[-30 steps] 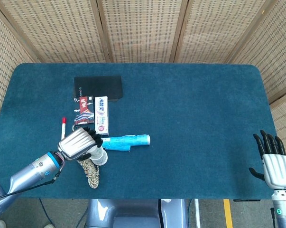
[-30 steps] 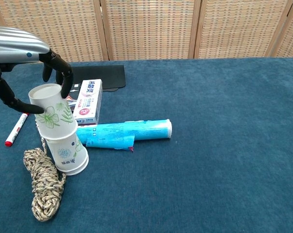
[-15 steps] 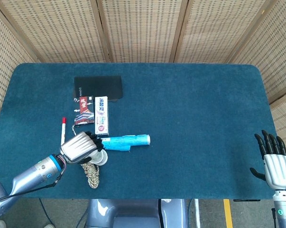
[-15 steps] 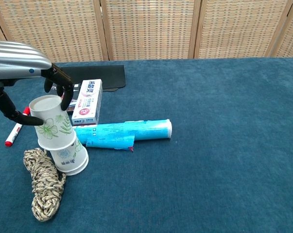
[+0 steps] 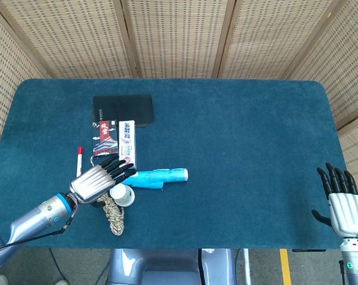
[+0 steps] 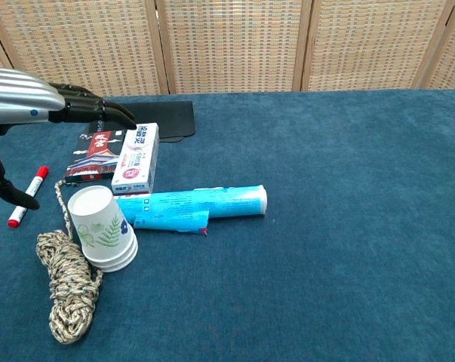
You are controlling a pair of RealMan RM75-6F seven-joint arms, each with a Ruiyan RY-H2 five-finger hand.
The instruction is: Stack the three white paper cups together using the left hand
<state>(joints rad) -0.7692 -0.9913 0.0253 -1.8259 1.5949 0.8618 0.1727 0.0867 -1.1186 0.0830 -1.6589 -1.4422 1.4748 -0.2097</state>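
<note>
The white paper cups with green leaf prints stand nested in one stack on the blue cloth, beside the rope; from above the stack shows as a white round. My left hand hovers above and to the left of the stack with its fingers spread, holding nothing. In the chest view that left hand is well above the cups, fingers stretched out to the right. My right hand hovers at the table's front right edge, fingers extended and empty.
A coiled rope lies just left of the cups. A blue rolled tube lies right of them. Two small boxes, a black pad and a red marker sit behind.
The left hand opened and let go of the top cup, which went down into the stack. The stack is now shorter. The right hand stayed put.
</note>
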